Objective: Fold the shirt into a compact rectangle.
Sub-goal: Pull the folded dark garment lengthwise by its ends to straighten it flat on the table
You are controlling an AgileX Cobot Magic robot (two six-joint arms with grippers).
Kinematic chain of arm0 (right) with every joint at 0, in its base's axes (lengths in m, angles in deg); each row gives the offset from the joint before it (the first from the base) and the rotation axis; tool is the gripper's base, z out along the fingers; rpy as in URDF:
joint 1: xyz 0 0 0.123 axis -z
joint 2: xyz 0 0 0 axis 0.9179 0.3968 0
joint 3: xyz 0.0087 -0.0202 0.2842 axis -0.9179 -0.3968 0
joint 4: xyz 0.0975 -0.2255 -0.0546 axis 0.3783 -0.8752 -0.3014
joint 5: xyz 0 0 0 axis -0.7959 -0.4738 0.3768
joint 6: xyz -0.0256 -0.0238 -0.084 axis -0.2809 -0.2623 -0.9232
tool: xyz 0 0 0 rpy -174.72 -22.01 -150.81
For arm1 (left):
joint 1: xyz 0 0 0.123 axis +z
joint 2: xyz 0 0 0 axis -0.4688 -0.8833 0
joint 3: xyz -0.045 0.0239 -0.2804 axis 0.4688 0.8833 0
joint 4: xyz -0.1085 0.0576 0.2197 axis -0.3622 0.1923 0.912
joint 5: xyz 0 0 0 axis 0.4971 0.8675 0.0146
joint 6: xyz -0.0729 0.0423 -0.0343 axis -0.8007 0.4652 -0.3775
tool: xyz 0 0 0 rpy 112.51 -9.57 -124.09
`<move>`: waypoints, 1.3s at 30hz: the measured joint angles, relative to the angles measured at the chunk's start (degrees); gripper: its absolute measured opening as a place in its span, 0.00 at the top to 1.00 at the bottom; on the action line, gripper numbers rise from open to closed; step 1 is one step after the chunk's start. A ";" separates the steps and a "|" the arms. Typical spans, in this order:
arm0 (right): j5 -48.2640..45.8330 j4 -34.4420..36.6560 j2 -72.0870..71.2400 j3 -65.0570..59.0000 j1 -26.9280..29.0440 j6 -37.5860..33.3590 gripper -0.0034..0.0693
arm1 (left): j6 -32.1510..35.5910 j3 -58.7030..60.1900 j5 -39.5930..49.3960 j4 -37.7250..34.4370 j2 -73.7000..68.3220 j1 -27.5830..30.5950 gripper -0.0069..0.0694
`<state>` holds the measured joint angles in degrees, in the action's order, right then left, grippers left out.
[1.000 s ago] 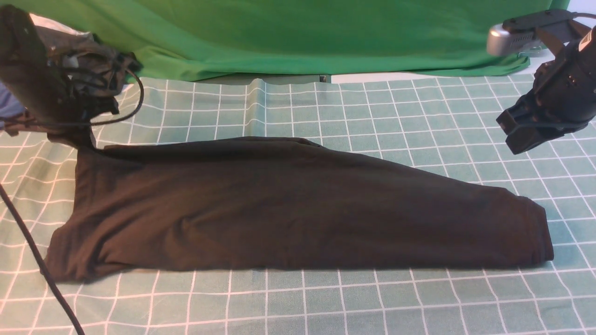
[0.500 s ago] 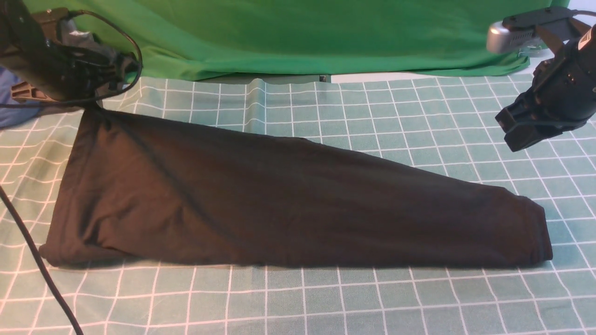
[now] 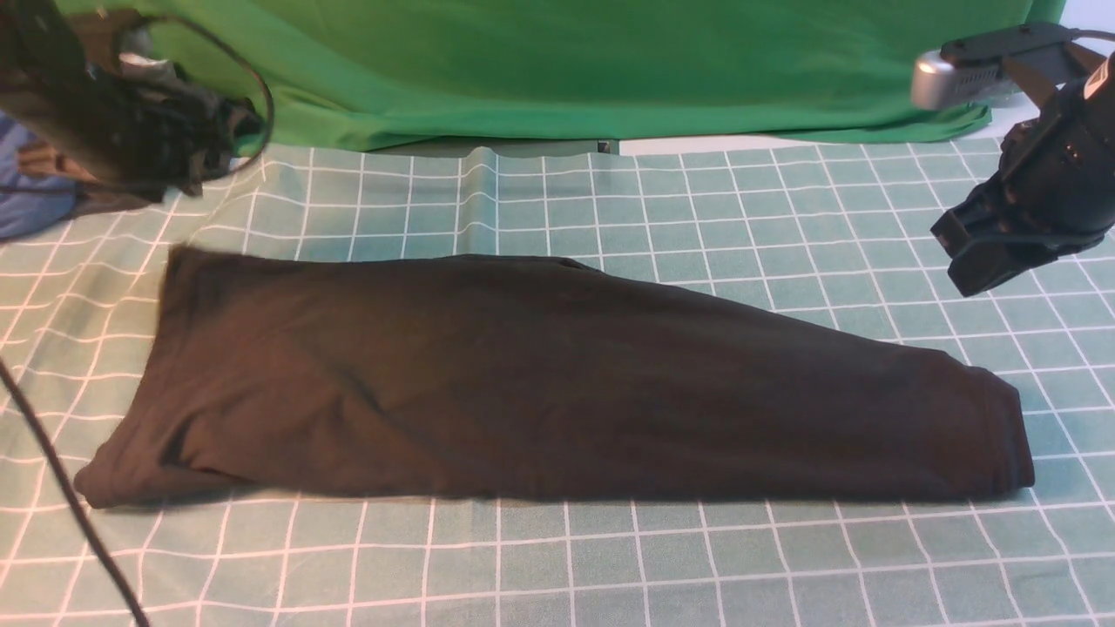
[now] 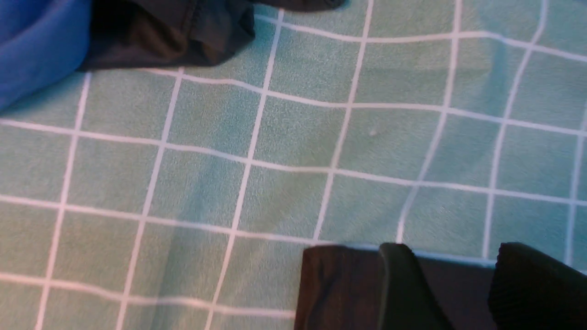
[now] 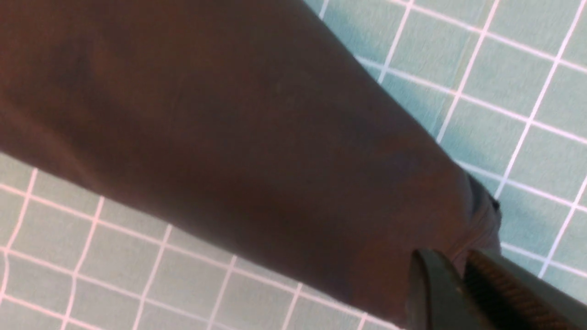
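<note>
The black shirt (image 3: pixel 557 383) lies flat on the checked cloth as a long band, wide at the left and tapering to a hemmed end at the right. No print or label shows. My left gripper (image 3: pixel 196 170) hangs above and behind the shirt's far left corner, open and empty. In the left wrist view its fingers (image 4: pixel 451 256) stand apart over the shirt's edge (image 4: pixel 339 284). My right gripper (image 3: pixel 962 266) hovers beyond the shirt's right end, shut with nothing in it. In the right wrist view, the gripper (image 5: pixel 451 259) hangs over the shirt (image 5: pixel 229 128).
A teal checked tablecloth (image 3: pixel 697 209) covers the table. A big green cloth (image 3: pixel 557 61) hangs along the back. A blue garment (image 4: pixel 36 41) and a dark grey one (image 4: pixel 174 32) lie at the far left. A black cable (image 3: pixel 52 470) crosses the front left.
My left gripper lifted the shirt's far left corner and drew it back, then let it go. The corner now lies flat and the gripper is open above it. The right arm barely moved.
</note>
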<state>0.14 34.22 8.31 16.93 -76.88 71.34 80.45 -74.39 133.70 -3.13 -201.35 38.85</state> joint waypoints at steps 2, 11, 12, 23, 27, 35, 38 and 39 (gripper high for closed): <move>-0.28 0.00 0.00 0.00 0.00 0.00 0.82 | 0.00 0.00 2.20 -0.06 1.85 0.00 0.58; -1.48 0.00 0.00 0.00 0.00 -0.05 0.81 | 0.82 21.03 11.70 -1.13 19.63 0.00 0.89; -1.48 0.00 0.00 0.00 0.00 -0.05 0.81 | 0.77 22.75 11.42 -1.08 20.70 0.00 0.89; 0.41 3.22 0.00 0.00 0.00 -3.29 0.80 | -10.21 51.65 -8.73 9.53 32.14 0.64 0.68; 0.92 4.15 0.00 0.00 0.00 -4.17 0.80 | -12.38 52.29 -11.39 9.13 28.98 2.54 0.48; 1.18 4.26 0.00 0.00 0.00 -4.47 0.80 | -9.81 52.29 -11.69 4.65 22.70 3.90 0.38; 1.24 4.26 0.00 0.00 0.00 -4.74 0.80 | -8.24 52.29 -12.23 4.44 22.65 3.90 0.58; 1.24 4.28 0.00 0.00 0.00 -5.00 0.80 | -7.31 52.29 -12.78 4.58 22.65 3.90 0.70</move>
<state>1.38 38.50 8.31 16.93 -76.88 66.33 73.14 -22.10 120.93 1.45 -178.70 42.75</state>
